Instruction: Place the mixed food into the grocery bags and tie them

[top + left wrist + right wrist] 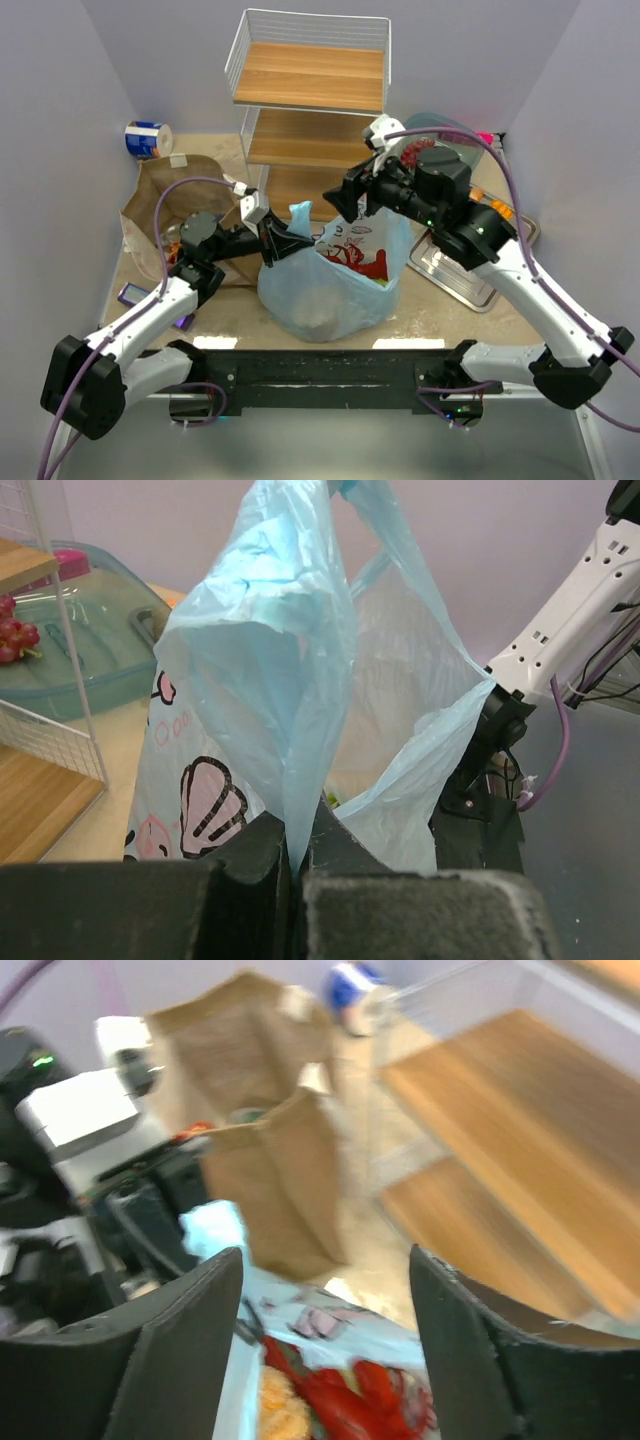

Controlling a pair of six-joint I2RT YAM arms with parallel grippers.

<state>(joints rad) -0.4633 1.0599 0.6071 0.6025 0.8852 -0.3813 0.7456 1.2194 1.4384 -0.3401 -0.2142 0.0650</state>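
Left arm [150,318], right arm [545,300]: white link shells, black joints, black bases. Purple cables [512,190] alongside. Fingers [500,1360] matte black.

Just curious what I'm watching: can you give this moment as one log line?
left fingers: shut on blue bag | right fingers: open over blue bag | lobster: inside blue bag | blue bag: not tied

- Under our right pincer [325,1260], fingers spread wide, the blue bag [330,290] mouth is free to enter.
- The wire shelf [310,120] crowds its far side, and the left pincer [285,243] its left, pinched on the bag handle.
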